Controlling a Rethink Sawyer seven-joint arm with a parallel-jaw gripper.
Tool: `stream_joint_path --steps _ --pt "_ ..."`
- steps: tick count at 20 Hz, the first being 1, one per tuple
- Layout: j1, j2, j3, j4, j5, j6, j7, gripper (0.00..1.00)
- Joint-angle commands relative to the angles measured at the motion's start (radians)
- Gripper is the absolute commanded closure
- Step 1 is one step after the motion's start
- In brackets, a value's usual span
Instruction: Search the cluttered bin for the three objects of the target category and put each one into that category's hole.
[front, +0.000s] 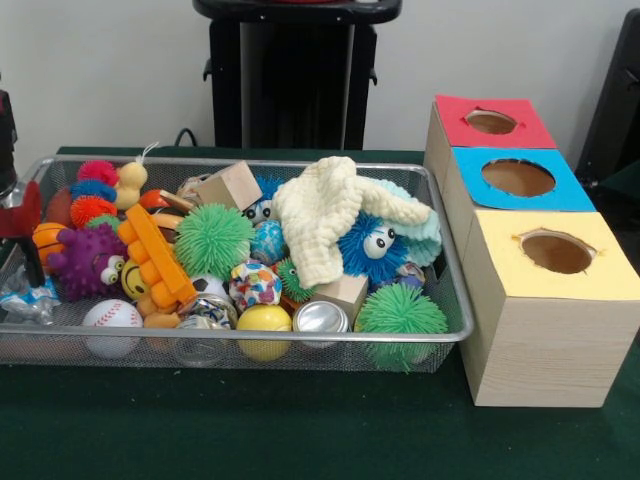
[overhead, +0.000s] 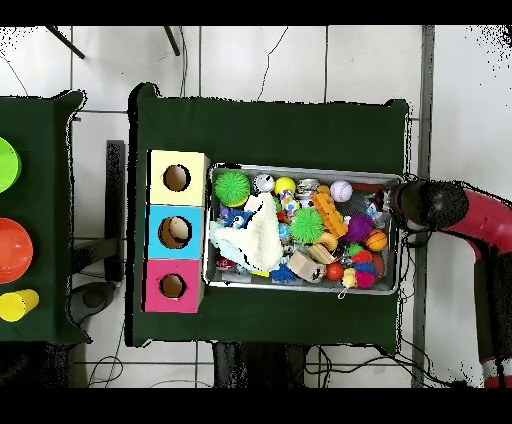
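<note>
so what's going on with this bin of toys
Nothing is being handled yet. The wire bin sits packed with toys: spiky green balls, a baseball, a cream cloth draped over the pile, a small can. Beside it stand three boxes with holes, red, blue and yellow. The overhead view shows the robot arm at the bin's end, holding nothing that I can see.
</note>
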Motion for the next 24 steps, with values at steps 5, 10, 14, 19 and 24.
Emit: stream_joint_path --steps 5,10,14,19,24 --pt "-0.030 -0.020 0.023 0.140 -0.081 -0.077 -0.212 0.00" --pt "-0.042 -0.008 0.024 0.147 -0.093 -0.097 -0.218 0.00" --pt "-0.057 -0.013 0.023 0.173 -0.106 -0.118 -0.214 0.00" --pt "-0.074 0.002 0.024 0.187 -0.125 -0.149 -0.210 0.00" --pt "-0.082 0.023 0.030 0.167 -0.130 -0.135 -0.232 0.00"
